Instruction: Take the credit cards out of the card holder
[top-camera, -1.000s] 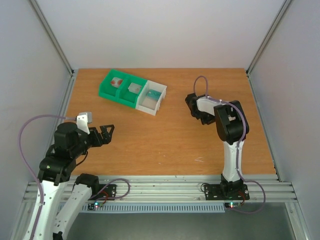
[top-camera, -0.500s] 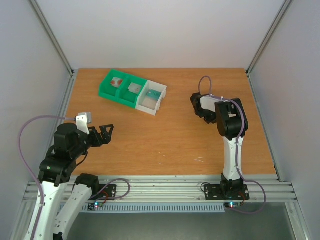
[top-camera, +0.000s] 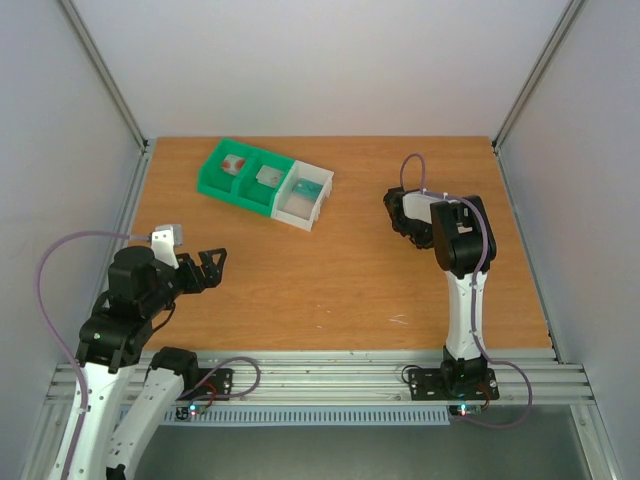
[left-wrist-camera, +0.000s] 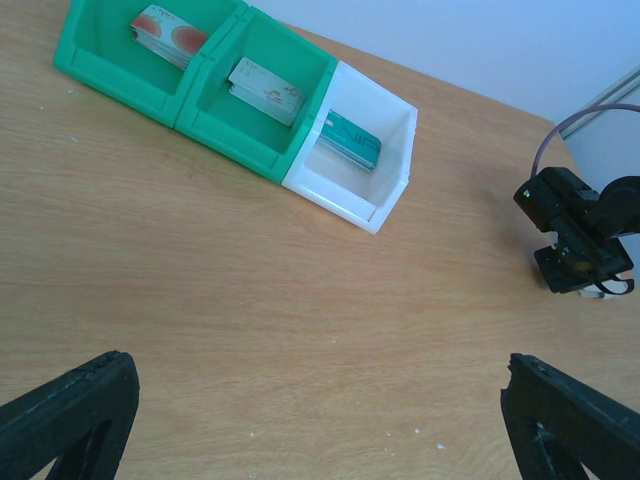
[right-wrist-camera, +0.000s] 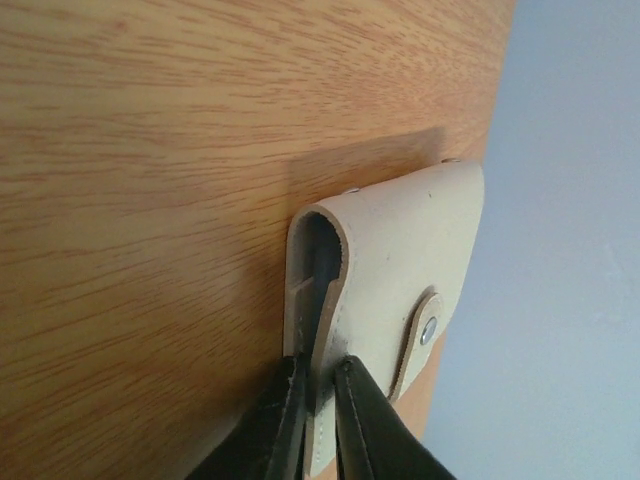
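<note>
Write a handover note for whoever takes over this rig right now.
Left gripper: open, empty, over the table's near left side.
Right gripper: shut on one wall of the cream card holder, over the right half.
Three stacks of cards lie in the tray, one per bin.
Done: holder gripped.
Left: the holder's inside is not visible; check it and pull out any card.

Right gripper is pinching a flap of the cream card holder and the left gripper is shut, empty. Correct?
Not quite. The left gripper is open, not shut: the left wrist view shows its fingers wide apart with nothing between them. The right gripper is indeed pinching a flap of the cream card holder.
</note>
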